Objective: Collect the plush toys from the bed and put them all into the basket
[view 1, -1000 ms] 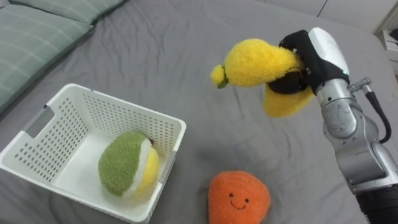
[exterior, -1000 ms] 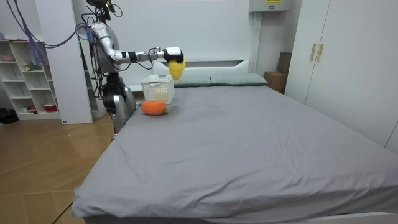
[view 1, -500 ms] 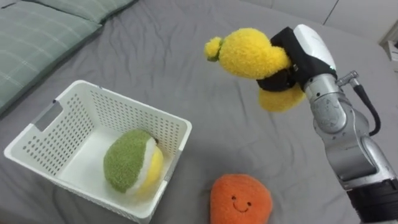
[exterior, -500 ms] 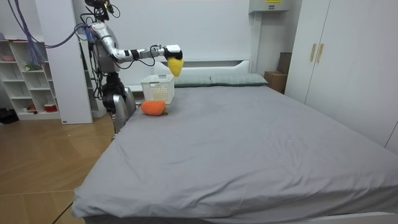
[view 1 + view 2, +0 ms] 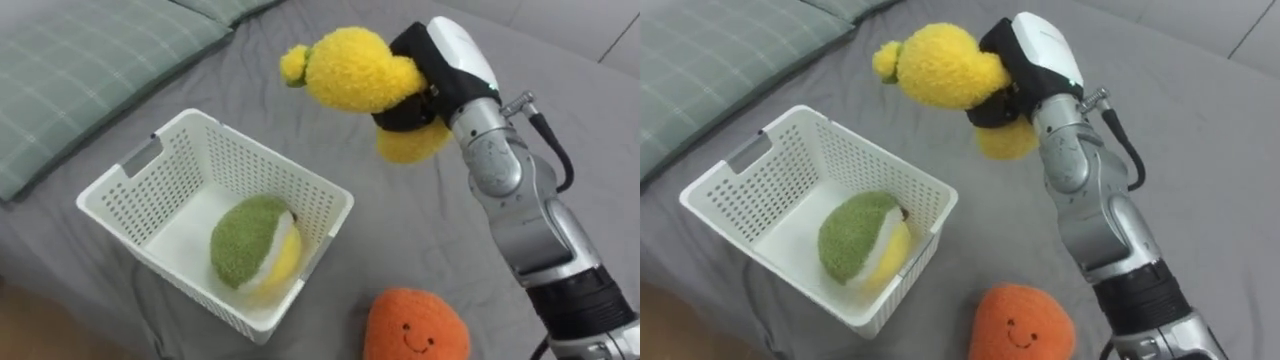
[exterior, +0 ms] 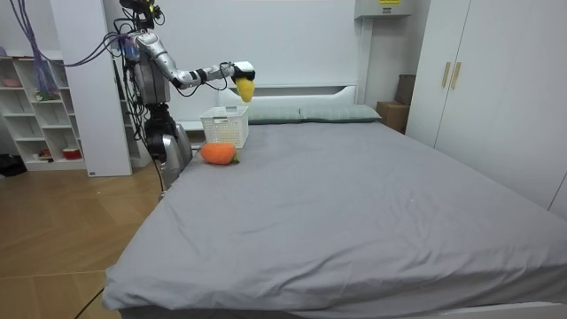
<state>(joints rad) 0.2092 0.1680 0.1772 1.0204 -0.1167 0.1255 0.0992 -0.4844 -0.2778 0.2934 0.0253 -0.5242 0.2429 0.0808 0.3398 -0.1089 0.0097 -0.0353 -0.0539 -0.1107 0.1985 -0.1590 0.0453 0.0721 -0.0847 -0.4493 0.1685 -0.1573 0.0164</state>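
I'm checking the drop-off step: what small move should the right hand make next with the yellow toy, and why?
Probably carry it a little to its left, over the basket. The right hand is shut on the yellow toy, held in the air apparently just beyond the basket's far rim; a green toy already lies inside.

Right hand [image 5: 1032, 55] clasped yellow plush toy [image 5: 940, 65] aloft near white lattice basket [image 5: 875, 152], which held green-yellow plush [image 5: 860, 240]; orange smiling plush [image 5: 1023, 322] lay beside.
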